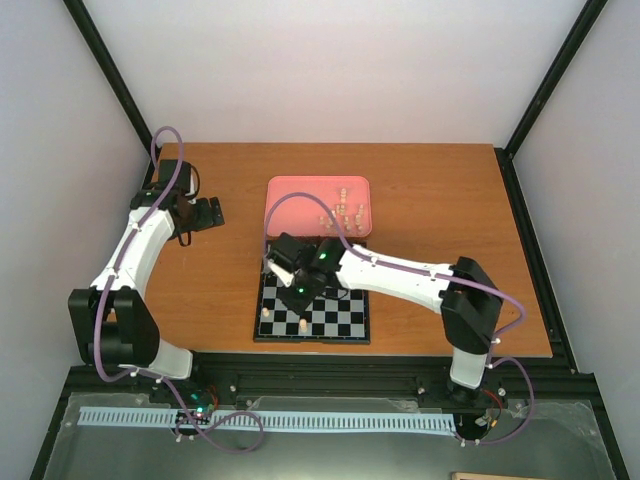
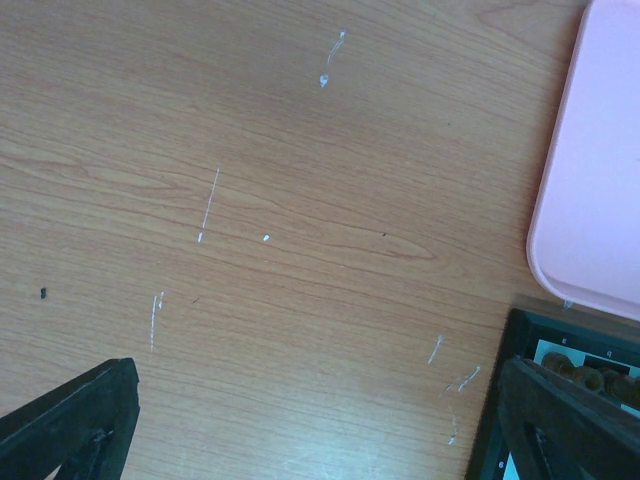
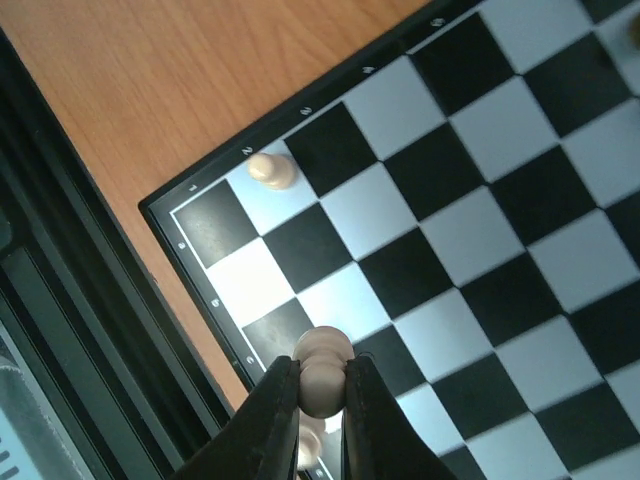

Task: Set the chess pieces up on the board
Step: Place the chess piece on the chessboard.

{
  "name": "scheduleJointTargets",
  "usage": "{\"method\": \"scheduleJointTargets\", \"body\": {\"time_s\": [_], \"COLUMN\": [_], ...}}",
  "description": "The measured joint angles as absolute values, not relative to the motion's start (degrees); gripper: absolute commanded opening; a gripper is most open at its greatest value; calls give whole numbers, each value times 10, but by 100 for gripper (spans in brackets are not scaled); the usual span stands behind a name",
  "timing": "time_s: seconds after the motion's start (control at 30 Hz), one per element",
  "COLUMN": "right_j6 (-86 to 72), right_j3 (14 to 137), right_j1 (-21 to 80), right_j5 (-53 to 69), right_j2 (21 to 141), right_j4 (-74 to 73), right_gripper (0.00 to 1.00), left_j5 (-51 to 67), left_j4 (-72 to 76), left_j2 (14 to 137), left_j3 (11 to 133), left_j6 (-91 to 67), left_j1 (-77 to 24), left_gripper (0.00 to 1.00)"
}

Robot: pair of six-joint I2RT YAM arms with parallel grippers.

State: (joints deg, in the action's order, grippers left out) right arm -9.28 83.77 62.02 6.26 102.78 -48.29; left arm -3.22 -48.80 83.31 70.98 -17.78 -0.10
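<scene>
The left gripper (image 1: 208, 214) hangs over the table (image 1: 440, 200) near its far-left corner. Its jaws are spread wide with nothing between them, and it has no part in the work at this point.

The pink tray (image 1: 285, 190) lies at the middle of the far side. Most of the cream pieces (image 1: 345, 215) are heaped in its right half, so the bulk of the job looks to be ahead. The board (image 1: 345, 325) lies just nearer than the tray, close to the table's near edge. Dark pieces (image 2: 585, 378) line its far edge.

Only two cream ones are set so far. A pawn (image 3: 272, 170) stands upright on a white square by the board's near-left corner. A second piece (image 1: 303, 325) stands in the row along the near edge.

The right gripper (image 3: 322, 385) reaches over that same near-left part of the board, clamped on a third cream piece (image 3: 322, 372). This held piece hangs well above the squares, some way in from the near edge. As far as I can judge, its long axis runs close to vertical, with the rounded head up and the base toward the board. It seems ready to be lowered onto a square.
</scene>
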Motion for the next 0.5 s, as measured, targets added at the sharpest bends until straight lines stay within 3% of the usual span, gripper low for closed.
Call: {"method": "scheduleJointTargets", "body": {"time_s": [0.5], "right_j6": [-68], "right_j3": [881], "right_j1": [658], "right_j5": [61], "right_j2": [1116], "right_j4": [-468], "right_gripper": [9], "left_j5": [-35], "left_j4": [-488], "left_j2": [820], "left_j3": [710], "left_j6": [-178], "left_j1": [-1], "left_gripper": [100]}}
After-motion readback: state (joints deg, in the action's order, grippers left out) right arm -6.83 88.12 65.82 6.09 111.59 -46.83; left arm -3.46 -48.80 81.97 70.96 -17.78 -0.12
